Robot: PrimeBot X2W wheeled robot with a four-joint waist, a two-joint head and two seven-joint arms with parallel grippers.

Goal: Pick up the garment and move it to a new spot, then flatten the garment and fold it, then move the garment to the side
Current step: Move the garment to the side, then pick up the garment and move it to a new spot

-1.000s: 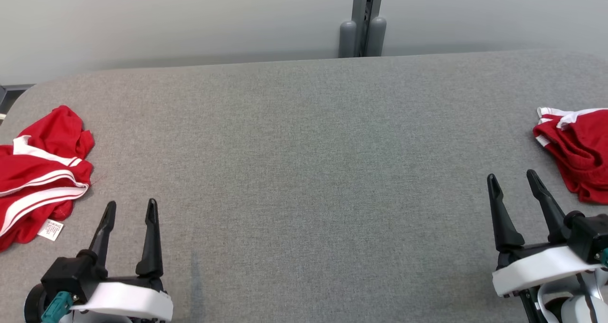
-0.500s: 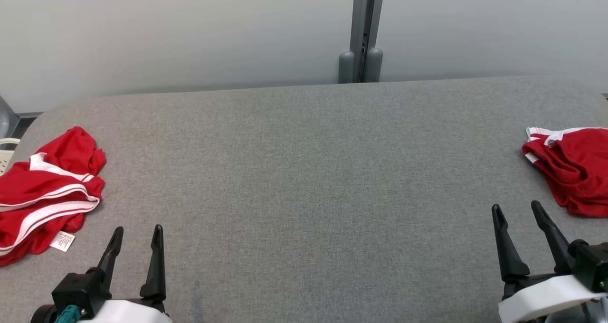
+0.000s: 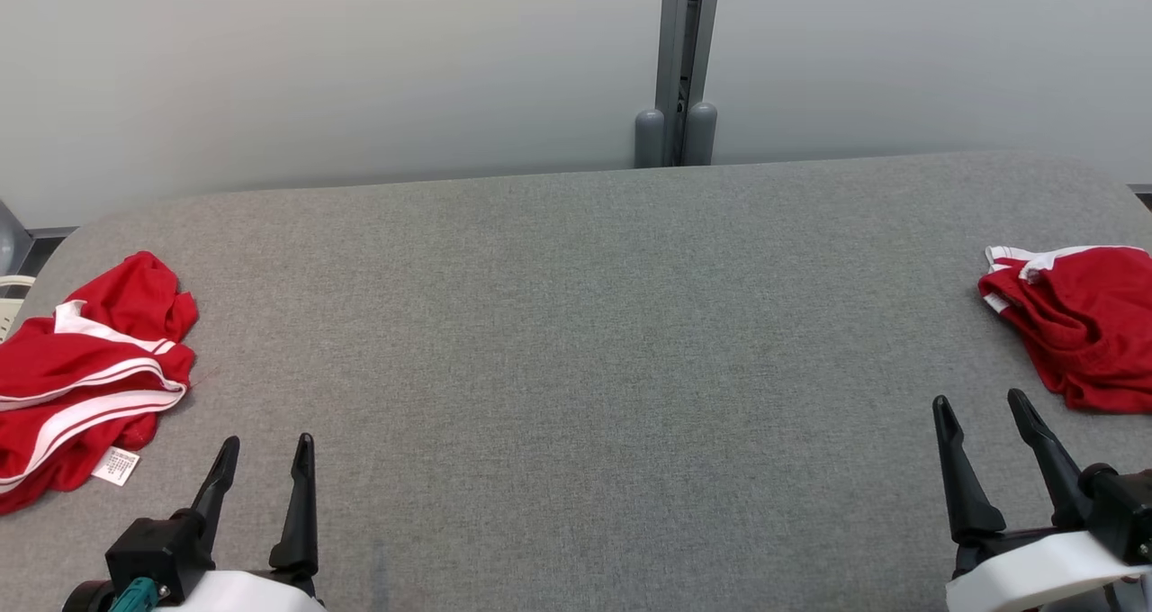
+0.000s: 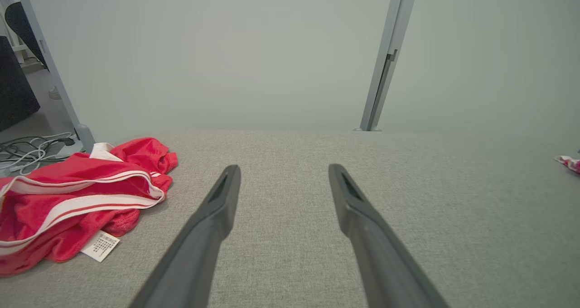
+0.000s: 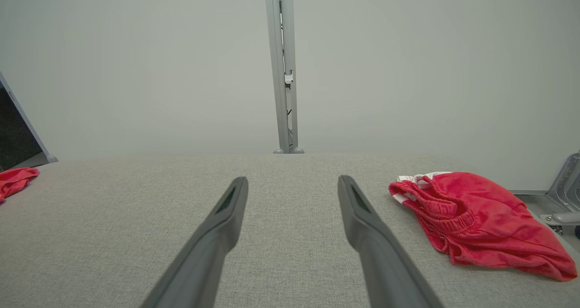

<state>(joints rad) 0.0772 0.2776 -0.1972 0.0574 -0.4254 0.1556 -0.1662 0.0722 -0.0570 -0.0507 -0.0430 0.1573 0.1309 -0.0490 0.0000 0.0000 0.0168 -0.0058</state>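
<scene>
Fingers of left gripper [image 3: 267,441] and right gripper [image 3: 979,399] spread wide (nothing held).

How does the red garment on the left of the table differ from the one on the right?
The left garment shows long white stripes across its red cloth; the right garment is nearly all red, with white only at its far edge. The left garment has a white label at its near side; the right garment shows none. Both are red, crumpled and untouched on the grey table.
</scene>
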